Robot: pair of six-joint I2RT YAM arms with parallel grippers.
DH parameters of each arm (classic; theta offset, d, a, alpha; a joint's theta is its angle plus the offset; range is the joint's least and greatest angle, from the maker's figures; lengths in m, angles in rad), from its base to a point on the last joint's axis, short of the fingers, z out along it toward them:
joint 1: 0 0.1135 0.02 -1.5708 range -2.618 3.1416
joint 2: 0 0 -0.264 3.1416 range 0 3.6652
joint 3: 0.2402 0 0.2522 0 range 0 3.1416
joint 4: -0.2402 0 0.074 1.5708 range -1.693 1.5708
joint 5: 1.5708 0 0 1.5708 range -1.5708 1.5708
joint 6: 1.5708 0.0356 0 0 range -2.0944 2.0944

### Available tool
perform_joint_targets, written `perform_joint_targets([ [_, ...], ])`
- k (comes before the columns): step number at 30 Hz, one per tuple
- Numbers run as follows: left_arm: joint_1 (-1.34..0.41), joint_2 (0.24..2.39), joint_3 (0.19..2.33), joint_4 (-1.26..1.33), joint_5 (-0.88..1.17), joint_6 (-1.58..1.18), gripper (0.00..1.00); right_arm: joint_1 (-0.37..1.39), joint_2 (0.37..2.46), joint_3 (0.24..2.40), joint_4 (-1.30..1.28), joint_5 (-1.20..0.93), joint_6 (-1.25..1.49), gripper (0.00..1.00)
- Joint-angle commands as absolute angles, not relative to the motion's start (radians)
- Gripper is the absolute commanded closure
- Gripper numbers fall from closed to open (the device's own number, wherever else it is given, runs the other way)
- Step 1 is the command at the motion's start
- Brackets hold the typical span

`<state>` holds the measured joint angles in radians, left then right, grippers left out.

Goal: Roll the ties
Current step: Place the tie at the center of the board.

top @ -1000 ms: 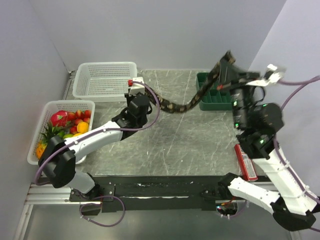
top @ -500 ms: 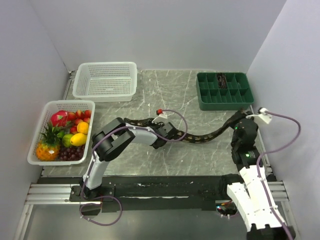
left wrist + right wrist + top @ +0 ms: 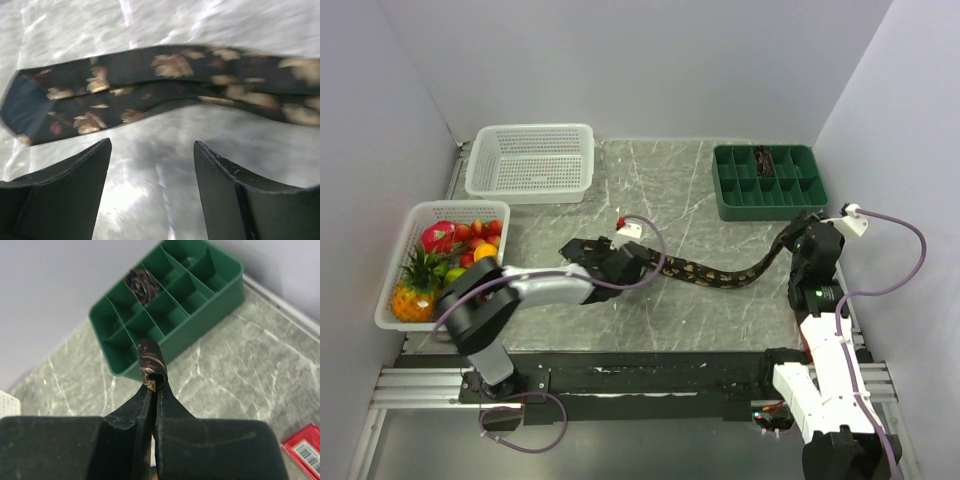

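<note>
A dark tie (image 3: 710, 275) with tan speckles lies in a curve across the marble table. Its wide pointed end (image 3: 60, 102) rests flat just beyond my left gripper (image 3: 152, 150), which is open with only bare table between its fingers. In the top view the left gripper (image 3: 610, 262) sits over that wide end. My right gripper (image 3: 154, 382) is shut on the tie's narrow end (image 3: 150, 360), a folded loop poking out above the fingertips. It stands at the table's right side (image 3: 798, 235). A second tie (image 3: 142, 284), rolled, sits in a green tray compartment.
The green divided tray (image 3: 720, 200) stands at the back right, just beyond the right gripper. A white basket (image 3: 530, 163) is at the back left, with a fruit basket (image 3: 390, 300) in front of it. A red box (image 3: 305, 450) lies near the right arm.
Both arms brought the tie down from the air and laid it across the table. The left gripper opened and let go of the wide end. The right gripper kept its hold.
</note>
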<state>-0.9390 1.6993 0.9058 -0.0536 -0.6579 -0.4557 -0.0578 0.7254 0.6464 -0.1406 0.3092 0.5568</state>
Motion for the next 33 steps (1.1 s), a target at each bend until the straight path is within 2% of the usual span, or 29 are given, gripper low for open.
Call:
perform_joint_targets([
  [1,-0.835,1.479,0.836,0.093,-0.315,-0.483,0.29,-0.083,0.703,0.637,-0.091,0.272,0.554,1.00],
  [6,-0.620,1.434,0.796,0.189,-0.010,-0.587,0.32,-0.098,0.700,0.620,-0.066,0.238,0.540,1.00],
  [10,-0.491,1.561,0.845,0.192,0.196,-0.659,0.33,-0.107,0.701,0.632,-0.072,0.229,0.523,1.00],
  [11,-0.470,1.584,0.842,0.239,0.297,-0.699,0.34,-0.112,0.701,0.637,-0.072,0.227,0.505,1.00],
  [14,-0.400,1.653,0.807,0.333,0.423,-0.787,0.35,-0.117,0.698,0.650,-0.080,0.227,0.492,1.00],
  [21,-0.333,1.778,0.739,0.538,0.526,-0.910,0.38,-0.132,0.706,0.652,-0.087,0.203,0.491,1.00],
  [27,-0.311,1.853,0.739,0.569,0.539,-0.931,0.42,-0.140,0.712,0.650,-0.083,0.199,0.491,1.00],
  [30,-0.311,1.877,0.756,0.558,0.514,-0.933,0.46,-0.146,0.716,0.652,-0.078,0.186,0.491,1.00],
  [32,-0.308,1.884,0.756,0.563,0.486,-0.943,0.52,-0.146,0.716,0.650,-0.081,0.176,0.488,1.00],
  [33,-0.307,1.882,0.756,0.568,0.480,-0.949,0.58,-0.146,0.715,0.652,-0.083,0.173,0.486,1.00],
])
